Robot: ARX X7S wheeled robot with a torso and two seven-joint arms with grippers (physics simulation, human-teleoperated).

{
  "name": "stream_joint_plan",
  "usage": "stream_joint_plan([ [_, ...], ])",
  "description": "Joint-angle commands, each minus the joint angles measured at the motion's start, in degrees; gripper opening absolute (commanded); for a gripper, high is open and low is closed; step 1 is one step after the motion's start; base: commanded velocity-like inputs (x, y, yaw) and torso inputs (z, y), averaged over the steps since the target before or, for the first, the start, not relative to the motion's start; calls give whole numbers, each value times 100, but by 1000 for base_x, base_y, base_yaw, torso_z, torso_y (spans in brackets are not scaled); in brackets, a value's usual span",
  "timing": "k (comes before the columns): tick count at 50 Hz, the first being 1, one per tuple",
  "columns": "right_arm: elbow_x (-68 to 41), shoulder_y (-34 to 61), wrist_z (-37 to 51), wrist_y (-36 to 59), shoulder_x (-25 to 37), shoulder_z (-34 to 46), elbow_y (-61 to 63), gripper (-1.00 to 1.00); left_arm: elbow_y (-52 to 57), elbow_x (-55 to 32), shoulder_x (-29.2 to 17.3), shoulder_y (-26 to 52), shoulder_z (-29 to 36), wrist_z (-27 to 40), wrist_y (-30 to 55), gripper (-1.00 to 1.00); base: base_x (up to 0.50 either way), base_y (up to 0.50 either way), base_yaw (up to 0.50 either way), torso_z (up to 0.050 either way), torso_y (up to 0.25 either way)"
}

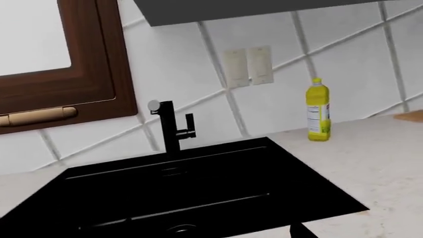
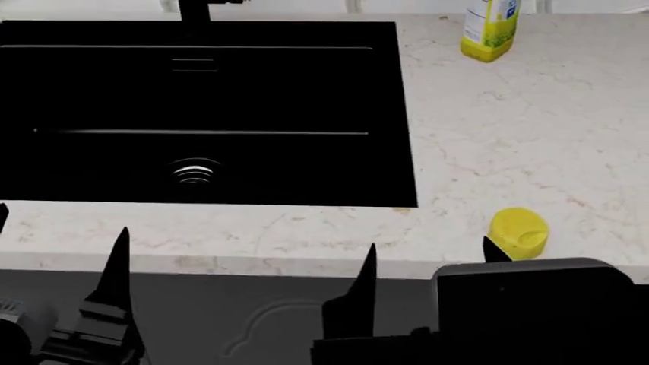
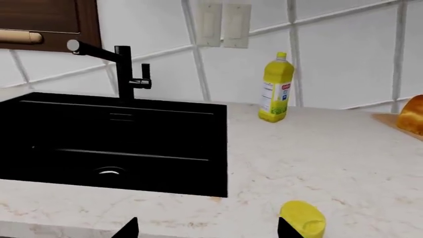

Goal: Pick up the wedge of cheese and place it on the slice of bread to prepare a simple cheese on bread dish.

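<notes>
The small matte yellow rounded wedge of cheese (image 2: 519,233) is lying on the pale marbled stone bench (image 2: 527,137) near its front edge, to the right of the black sink basin (image 2: 203,114). The right gripper (image 2: 426,262) is being held just in front of the cheese, jaws spread wide and grasping nothing. The left gripper (image 2: 61,243) is being held before the sink, jaws likewise parted. The golden-brown glossy slice of bread (image 3: 413,115) is being seen at the right wrist view's edge, well apart from the cheese. A tall yellow labelled bottle (image 2: 489,29) is standing by the tiled wall.

black sink (image 2: 406,114), faucet (image 3: 122,69), yellow bottle (image 3: 276,94)
</notes>
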State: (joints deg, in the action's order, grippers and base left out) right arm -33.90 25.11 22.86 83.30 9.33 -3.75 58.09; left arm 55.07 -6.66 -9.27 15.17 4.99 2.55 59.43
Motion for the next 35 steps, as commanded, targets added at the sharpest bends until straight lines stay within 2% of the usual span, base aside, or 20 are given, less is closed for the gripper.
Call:
stream_joint_plan([
  [1, -745, 83, 482, 182, 144, -292, 157, 100, 53, -73, -28, 69, 40, 25, 137, 100, 82, -336, 0, 0, 0],
  [10, -1218, 289, 807, 198, 279, -286, 78, 100, 59, -112, -7, 63, -15, 89, 166, 100, 119, -338, 0, 0, 0],
  [22, -1466, 240, 934, 53, 330, -252, 28, 100, 79, -179, 12, 90, -88, 163, 245, 100, 345, -265, 0, 0, 0],
  [24, -1464, 201, 965, 18, 324, -155, -30, 100, 65, -174, 5, 70, -89, 181, 193, 100, 354, -131, 0, 0, 0],
  [26, -1621, 165, 1030, 216, 87, -414, -326, 100, 73, -178, 5, 12, -104, 186, 70, 100, 0, 0, 0, 0, 0],
  [28, -1806, 226, 1077, 373, -19, -614, -333, 100, 60, -199, 8, 14, -119, 186, 67, 100, 0, 0, 0, 0, 0],
  [29, -2448, 562, 1507, 662, 133, -749, -944, 100, 131, -204, 14, 35, -118, 207, 126, 100, 0, 0, 0, 0, 0],
  [31, -3092, 674, 2019, 641, 246, -817, -1178, 100, 135, -208, 4, 44, -108, 223, 149, 100, 0, 0, 0, 0, 0],
  [35, -3635, 644, 2301, 563, 200, -1016, -1433, 100, 88, -219, -10, 4, -97, 235, 66, 100, 0, 0, 0, 0, 0],
])
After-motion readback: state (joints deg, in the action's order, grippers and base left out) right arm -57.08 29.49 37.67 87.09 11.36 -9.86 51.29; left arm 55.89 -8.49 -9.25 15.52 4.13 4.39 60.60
